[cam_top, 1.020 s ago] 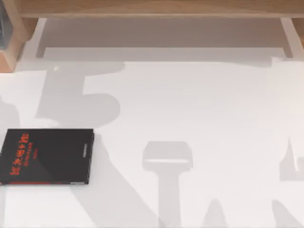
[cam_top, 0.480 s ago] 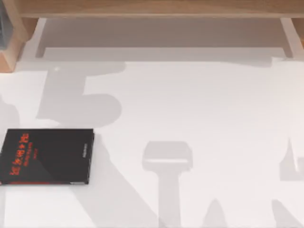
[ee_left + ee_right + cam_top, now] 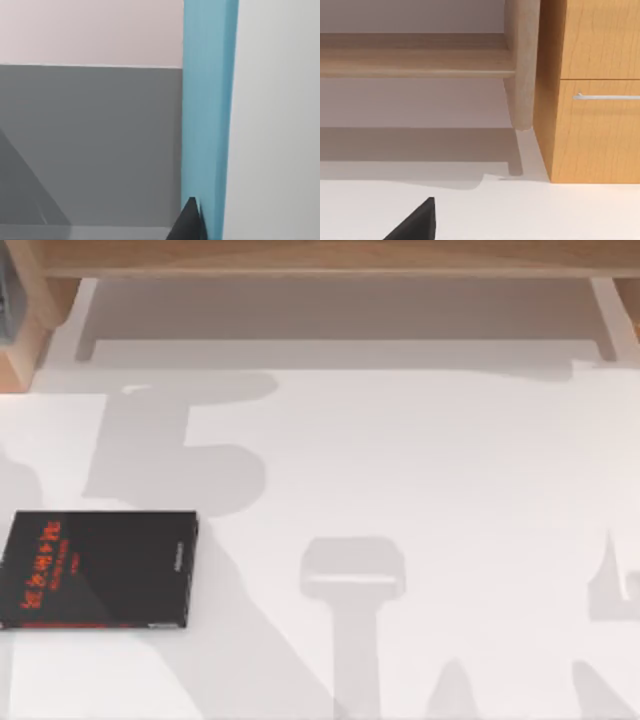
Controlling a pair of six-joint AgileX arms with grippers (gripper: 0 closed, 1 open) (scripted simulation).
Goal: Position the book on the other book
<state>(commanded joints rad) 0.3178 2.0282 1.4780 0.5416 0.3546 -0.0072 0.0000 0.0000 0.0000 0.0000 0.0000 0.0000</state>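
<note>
The other book (image 3: 98, 570), flat and black with red lettering at its left end, lies on the white table near the left edge in the top view. In the left wrist view the book (image 3: 207, 115) appears edge-on as a tall teal-blue band. My left gripper (image 3: 202, 226) is shut on its near end, one dark fingertip (image 3: 189, 222) pressed against its cover and the other hidden behind it. A dark tip of my right gripper (image 3: 417, 225) hangs over bare white table, facing the shelf.
A light wooden shelf (image 3: 320, 260) runs along the table's back edge. The right wrist view shows a shelf post (image 3: 522, 65) and a wooden cabinet with a drawer handle (image 3: 607, 96). Arm shadows fall across the white tabletop (image 3: 450, 460).
The large shadow at the table's upper left has slid to the right and spread. The black book has not moved.
</note>
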